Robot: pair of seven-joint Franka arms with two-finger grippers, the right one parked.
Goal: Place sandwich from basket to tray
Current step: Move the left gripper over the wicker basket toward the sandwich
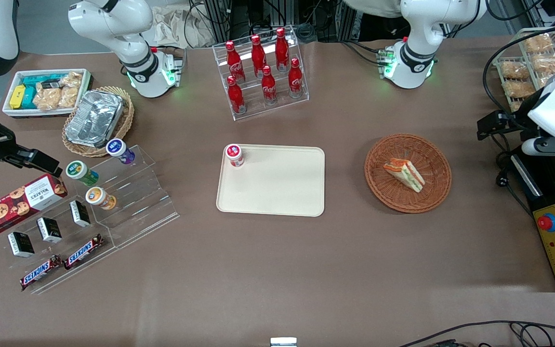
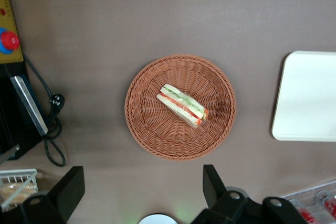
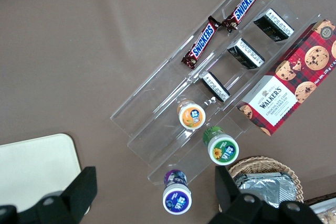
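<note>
The sandwich [image 1: 405, 174] lies on its side in the round wicker basket [image 1: 439, 195], right of centre in the front view. The cream tray [image 1: 277, 185] sits mid-frame, apart from the basket, with a small red-lidded jar [image 1: 234, 155] in its upper-left corner. The pincer [image 2: 142, 192] hovers well above the basket, fingers [image 2: 71, 188] spread wide, holding nothing.

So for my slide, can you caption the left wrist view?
Open hand high above the sandwich lying in the basket, tray beside it.
</note>
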